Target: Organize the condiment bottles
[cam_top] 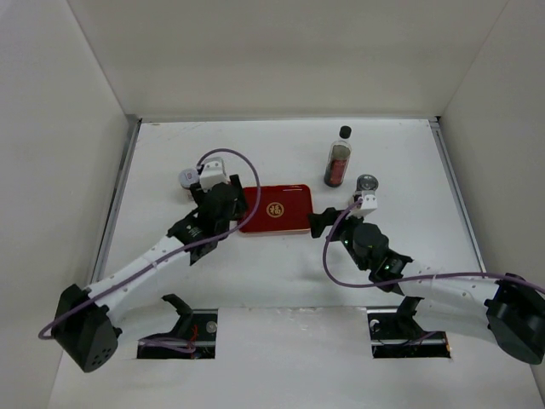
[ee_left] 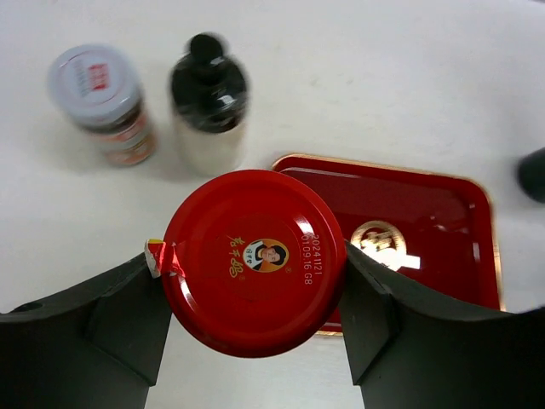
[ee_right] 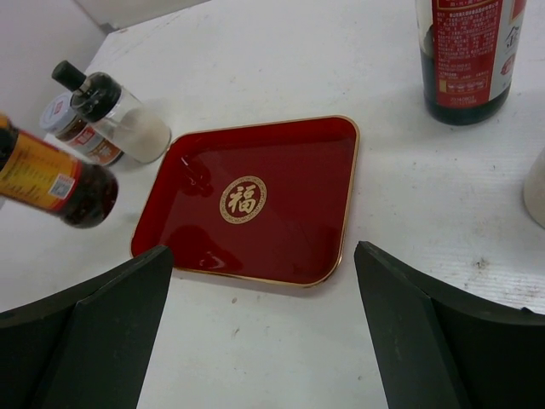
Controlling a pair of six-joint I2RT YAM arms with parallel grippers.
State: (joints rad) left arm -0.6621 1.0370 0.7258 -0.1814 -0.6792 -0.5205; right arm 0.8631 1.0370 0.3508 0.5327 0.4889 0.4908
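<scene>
Far left, a silver jar [ee_left: 100, 95] is stood upright on the table [cam_top: 281, 281]. The white bottle [ee_left: 209, 106] is stood just beside it on its right. Whether the two touch cannot be told. Neither is gripped.

Next, the red-lid jar [ee_left: 254, 256] is clamped by the left gripper [ee_left: 254, 285], with one finger pressed against each side of the lid. In the right wrist view the brown body is seen tilted and apparently raised off the table, just off the tray's left edge. The hold at the lid is judged to be chosen so that the body hangs free and the base can be set down without the fingers fouling neighbours. With the jar tilted, a slip or a rocking landing is judged possible.

The tray [cam_top: 277, 209] is laid flat at centre, and no bottle is seen on it.

The right gripper [ee_right: 262, 256] is spread wide with nothing between its fingers. It is held raised at the tray's near-right corner and aimed across the tray. It is judged to be parked clear of the left arm's path, or readied for a bottle on its own side.

The tall bottle [cam_top: 338, 158] is stood upright behind the tray's right end. The second silver jar [cam_top: 367, 181] is stood just to its right, near the right wrist. Both are untouched.

The task is judged early: one of five bottles is in hand and none is placed yet.
</scene>
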